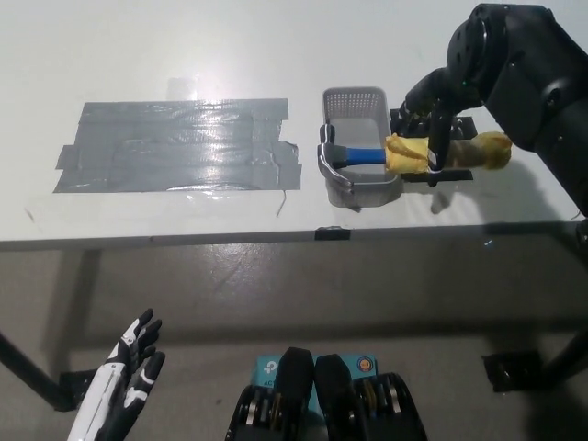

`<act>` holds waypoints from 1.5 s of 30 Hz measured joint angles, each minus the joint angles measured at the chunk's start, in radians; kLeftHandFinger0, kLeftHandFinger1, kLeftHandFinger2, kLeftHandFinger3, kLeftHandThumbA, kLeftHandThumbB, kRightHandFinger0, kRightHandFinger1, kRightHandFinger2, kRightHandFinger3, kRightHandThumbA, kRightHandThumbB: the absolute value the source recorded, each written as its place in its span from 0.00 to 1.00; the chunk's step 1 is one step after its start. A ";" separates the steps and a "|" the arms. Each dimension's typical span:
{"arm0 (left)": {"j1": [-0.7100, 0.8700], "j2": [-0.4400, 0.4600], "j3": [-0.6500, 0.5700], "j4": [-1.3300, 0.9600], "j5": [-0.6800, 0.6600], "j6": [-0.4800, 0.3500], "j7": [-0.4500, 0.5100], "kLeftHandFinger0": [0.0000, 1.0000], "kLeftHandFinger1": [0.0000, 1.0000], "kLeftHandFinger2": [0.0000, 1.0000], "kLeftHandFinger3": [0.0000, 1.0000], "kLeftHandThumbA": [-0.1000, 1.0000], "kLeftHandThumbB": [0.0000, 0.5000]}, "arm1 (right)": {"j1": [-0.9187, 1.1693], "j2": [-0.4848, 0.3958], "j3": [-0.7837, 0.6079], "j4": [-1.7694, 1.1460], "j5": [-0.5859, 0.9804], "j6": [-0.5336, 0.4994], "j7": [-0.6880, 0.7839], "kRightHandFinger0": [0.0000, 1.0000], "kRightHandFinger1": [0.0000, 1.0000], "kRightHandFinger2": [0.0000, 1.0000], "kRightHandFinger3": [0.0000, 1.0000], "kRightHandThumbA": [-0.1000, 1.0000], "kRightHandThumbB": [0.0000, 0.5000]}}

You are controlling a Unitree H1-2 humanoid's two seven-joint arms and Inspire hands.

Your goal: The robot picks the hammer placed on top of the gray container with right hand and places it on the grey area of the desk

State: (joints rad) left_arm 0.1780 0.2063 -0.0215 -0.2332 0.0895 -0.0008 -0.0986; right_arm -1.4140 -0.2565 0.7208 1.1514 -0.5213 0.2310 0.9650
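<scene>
Hammer [418,153]: lies across the near part of the gray container [358,145], its metal head over the container's left rim, its blue neck spanning the opening, and its yellow-wrapped handle reaching right, past the rim and over a black patch [455,125] on the worktop.
Gray container: a small perforated basket standing on the worktop [184,55], just right of the grey area; its far part is open and bare.
Grey area [175,145]: a broad patch of grey tape strips on the white worktop, left of the container, with a loose tape end curling at its near right corner.
Right hand [432,124]: black, reaching in from the right and poised over the hammer's handle, fingers pointing down around the yellow wrap; whether they have closed on the handle cannot be told from this view.
Left hand [129,372]: white, resting low at the near left, below the worktop's near edge, fingers spread and holding nothing.
Worktop edge: a small dark mark [333,233] sits on the near edge, below the container.
</scene>
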 measured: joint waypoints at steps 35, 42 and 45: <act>-0.001 -0.001 0.009 0.030 -0.003 -0.002 0.000 1.00 1.00 1.00 1.00 0.92 0.25 | 0.087 0.052 -0.060 0.098 -0.038 0.000 -0.200 0.04 0.38 0.71 0.37 0.00 0.37; -0.001 -0.002 0.008 0.040 -0.002 -0.001 0.000 1.00 1.00 1.00 1.00 0.93 0.26 | 0.133 0.051 -0.103 0.047 -0.044 -0.006 -0.344 0.00 0.46 0.85 0.81 0.00 0.34; -0.002 -0.002 0.008 0.041 -0.002 -0.001 0.000 1.00 1.00 1.00 1.00 0.93 0.25 | 0.157 0.051 -0.126 0.034 -0.043 -0.009 -0.410 0.01 0.50 0.88 0.93 0.00 0.32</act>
State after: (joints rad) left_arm 0.1759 0.2046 -0.0131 -0.1926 0.0870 -0.0021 -0.0984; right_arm -1.2573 -0.2057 0.5946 1.1854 -0.5642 0.2219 0.5550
